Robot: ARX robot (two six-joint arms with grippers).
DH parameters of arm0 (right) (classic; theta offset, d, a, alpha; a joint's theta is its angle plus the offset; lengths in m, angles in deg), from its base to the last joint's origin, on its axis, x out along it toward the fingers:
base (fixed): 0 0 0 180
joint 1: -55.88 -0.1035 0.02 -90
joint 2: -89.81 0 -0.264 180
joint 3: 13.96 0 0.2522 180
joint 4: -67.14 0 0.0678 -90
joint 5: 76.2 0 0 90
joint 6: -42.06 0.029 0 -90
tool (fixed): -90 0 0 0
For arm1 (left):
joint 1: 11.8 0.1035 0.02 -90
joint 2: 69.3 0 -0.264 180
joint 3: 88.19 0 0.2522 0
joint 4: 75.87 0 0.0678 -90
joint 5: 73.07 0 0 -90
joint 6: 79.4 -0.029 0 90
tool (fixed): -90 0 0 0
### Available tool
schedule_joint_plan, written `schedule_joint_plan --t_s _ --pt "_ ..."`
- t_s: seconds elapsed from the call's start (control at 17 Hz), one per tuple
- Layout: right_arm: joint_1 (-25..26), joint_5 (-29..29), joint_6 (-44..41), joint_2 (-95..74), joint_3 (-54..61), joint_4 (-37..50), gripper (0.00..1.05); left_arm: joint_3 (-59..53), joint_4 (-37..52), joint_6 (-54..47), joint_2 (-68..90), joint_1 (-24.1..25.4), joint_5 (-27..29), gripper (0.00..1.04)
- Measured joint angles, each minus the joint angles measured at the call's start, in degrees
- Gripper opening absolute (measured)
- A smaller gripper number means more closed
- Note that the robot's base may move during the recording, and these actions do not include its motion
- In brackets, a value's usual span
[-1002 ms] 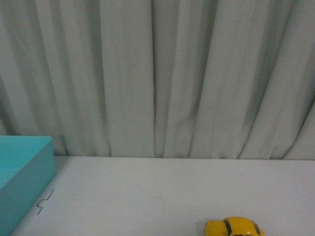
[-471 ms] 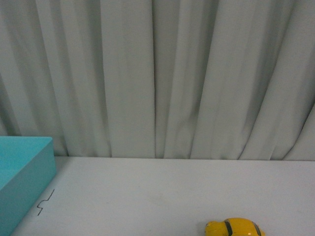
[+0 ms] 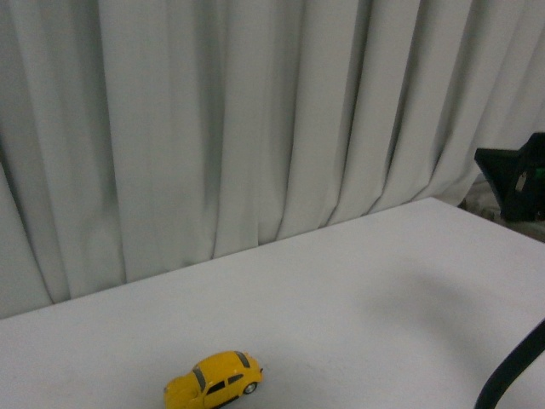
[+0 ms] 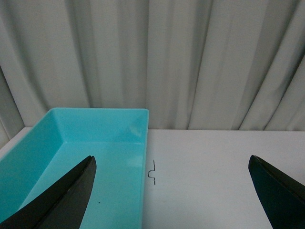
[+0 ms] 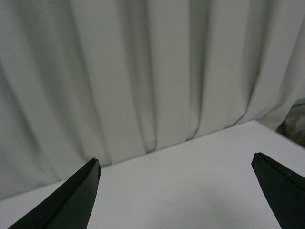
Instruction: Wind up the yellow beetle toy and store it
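The yellow beetle toy [image 3: 213, 382] stands on its wheels on the tabletop [image 3: 366, 290], touched by nothing. The left fingers [image 4: 66, 200] and right fingers [image 5: 71, 200] are spread wide, empty. A glancing touch could roll it away from the bin [image 4: 95, 111].

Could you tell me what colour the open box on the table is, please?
The box is turquoise; the left wrist view shows it best.

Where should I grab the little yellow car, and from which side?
Take the yellow beetle toy across its two door sides, coming down from above: it stands upright on its wheels, and its rounded roof, nose and tail would likely slip.
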Motion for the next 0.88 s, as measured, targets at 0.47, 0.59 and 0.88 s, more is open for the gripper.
schedule_joint_plan --t_s 0.47,0.59,0.88 --pt "-16.90 15.96 -5.22 -45.51 -39.23 2.71 0.98 0.00 0.00 0.02 0.00 0.00 -0.02 0.98" --pt "-20.94 23.96 -12.28 -48.85 -45.79 -6.64 0.98 0.00 0.00 0.02 0.00 0.00 -0.02 0.98" --pt "-25.24 40.63 -49.00 -52.43 -60.15 -50.56 0.98 0.00 0.00 0.02 0.00 0.00 -0.02 0.98"
